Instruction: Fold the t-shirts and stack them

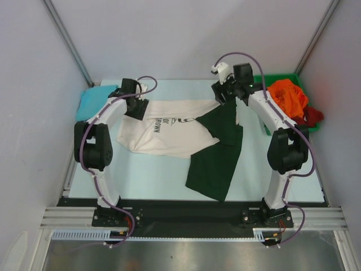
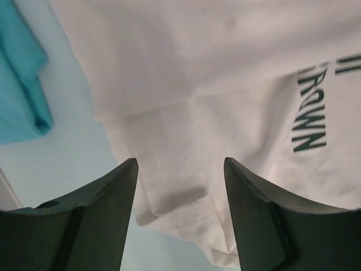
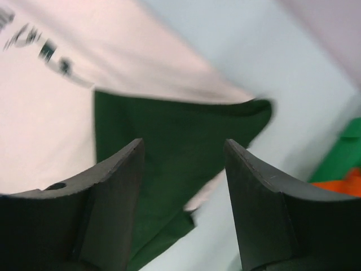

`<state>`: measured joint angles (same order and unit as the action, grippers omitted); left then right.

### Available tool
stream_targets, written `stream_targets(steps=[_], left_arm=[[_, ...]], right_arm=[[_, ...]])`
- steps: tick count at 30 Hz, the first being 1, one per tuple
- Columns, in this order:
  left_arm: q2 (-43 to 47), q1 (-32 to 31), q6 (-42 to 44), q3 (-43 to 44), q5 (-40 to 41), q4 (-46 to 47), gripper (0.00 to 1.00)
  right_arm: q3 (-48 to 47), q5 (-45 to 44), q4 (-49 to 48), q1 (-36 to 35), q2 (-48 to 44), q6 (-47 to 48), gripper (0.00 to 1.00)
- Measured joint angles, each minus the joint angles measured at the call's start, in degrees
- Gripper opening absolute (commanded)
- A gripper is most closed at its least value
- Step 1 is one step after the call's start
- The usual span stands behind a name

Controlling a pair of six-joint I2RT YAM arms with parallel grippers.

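The cream t-shirt with dark green sleeves and dark lettering lies crumpled across the middle of the table. My left gripper hovers open over its far left edge; the cream cloth fills the left wrist view, with nothing between the fingers. My right gripper is open above the shirt's far right part, over a green sleeve. A teal shirt lies folded at the far left, also in the left wrist view. Orange and dark red shirts sit in the bin.
A green plastic bin stands at the far right of the table, just beside my right arm; its corner shows in the right wrist view. Frame posts and white walls close in on both sides.
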<state>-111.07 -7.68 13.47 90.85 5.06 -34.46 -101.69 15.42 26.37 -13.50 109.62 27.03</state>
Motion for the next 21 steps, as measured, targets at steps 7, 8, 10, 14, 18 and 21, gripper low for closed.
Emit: stream_targets(steps=[7,8,10,14,18,21], left_arm=[[0.22,1.22,-1.66,-6.73,-5.44,-5.38,0.67],[0.24,1.36,-1.7,-7.13,-5.86,-5.62,0.67],[0.24,1.7,-2.16,-8.2,-6.19,-5.77,0.67],[-0.33,3.15,-3.58,-8.68,-6.43,-6.75,0.66],[-0.48,4.59,-3.56,-8.68,-5.66,-7.1,0.66],[-0.48,5.64,-3.5,-8.68,-5.49,-8.17,0.66]], right_arm=[[8.96,-0.22,7.58,-8.26,-0.24,3.76,0.52],[9.49,-0.2,8.2,-9.33,-0.24,4.39,0.51],[11.02,0.02,8.46,-11.23,-0.26,5.42,0.51],[15.78,0.07,9.51,-13.4,-0.26,7.67,0.51],[16.83,-0.7,12.5,-13.62,-0.17,8.98,0.5],[17.03,-1.7,12.24,-13.62,-0.17,9.31,0.52]])
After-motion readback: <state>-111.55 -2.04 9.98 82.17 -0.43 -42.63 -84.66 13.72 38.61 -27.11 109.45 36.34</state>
